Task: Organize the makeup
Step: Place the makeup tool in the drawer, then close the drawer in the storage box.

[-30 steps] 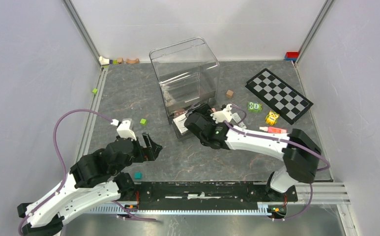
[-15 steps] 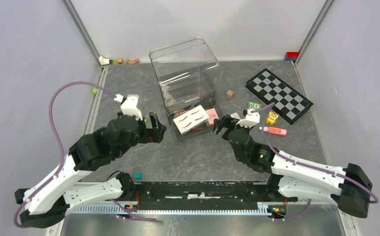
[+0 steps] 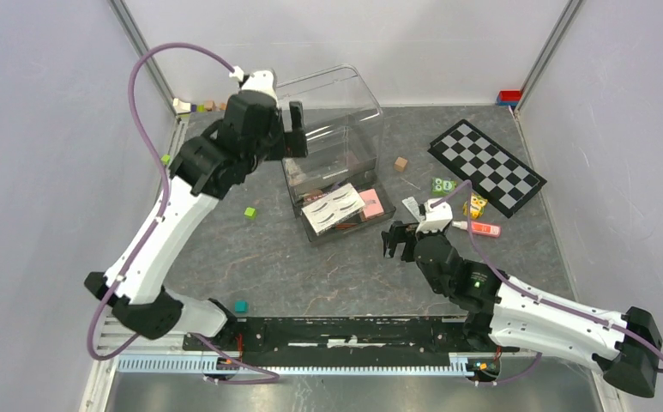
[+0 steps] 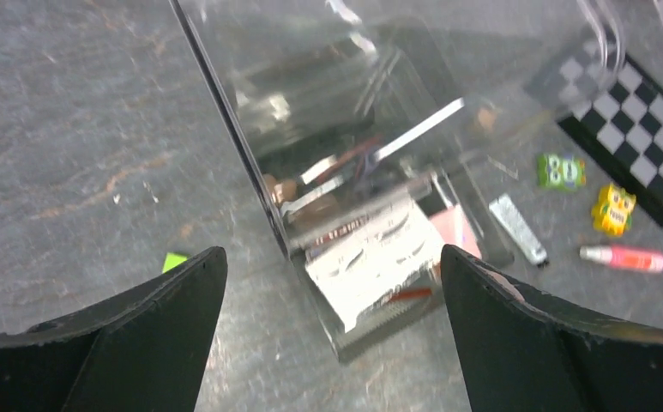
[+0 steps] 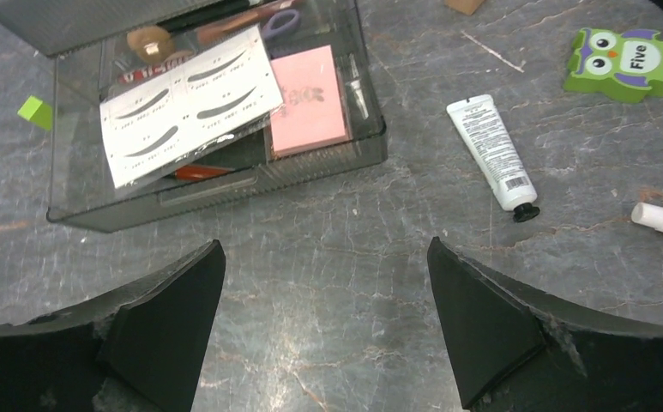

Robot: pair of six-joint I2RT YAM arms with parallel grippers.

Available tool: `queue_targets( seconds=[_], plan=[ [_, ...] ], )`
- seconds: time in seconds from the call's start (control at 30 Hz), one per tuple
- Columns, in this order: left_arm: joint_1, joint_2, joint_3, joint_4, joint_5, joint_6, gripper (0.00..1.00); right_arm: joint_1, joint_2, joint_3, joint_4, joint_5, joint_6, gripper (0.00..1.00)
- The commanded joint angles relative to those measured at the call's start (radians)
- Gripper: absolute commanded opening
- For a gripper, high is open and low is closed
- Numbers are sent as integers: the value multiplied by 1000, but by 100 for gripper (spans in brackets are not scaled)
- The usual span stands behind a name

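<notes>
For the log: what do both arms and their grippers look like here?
The left arm and right arm have white shell links with black joints. Each carries a looping purple cable. The left gripper and right gripper are black, with broad wedge-shaped fingers.

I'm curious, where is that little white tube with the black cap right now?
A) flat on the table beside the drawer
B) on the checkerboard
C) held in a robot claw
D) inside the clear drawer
A: the white tube lies flat on the grey table, outside the clear drawer, with nothing gripping it.
</notes>
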Motion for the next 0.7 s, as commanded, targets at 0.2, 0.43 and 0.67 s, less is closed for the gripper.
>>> queue_targets(
  seconds=[0.2, 0.43, 0.67],
  plan=[
    [211, 192, 262, 40, 96, 92, 100, -2, -33, -36, -26, -122, 3, 94],
    [299, 242, 218, 147, 189, 100, 100, -2, 1, -32, -11, -144, -7, 95],
    [332, 265, 116, 249, 256, 77, 94, -2, 57, -38, 28, -172, 11, 95]
  ],
)
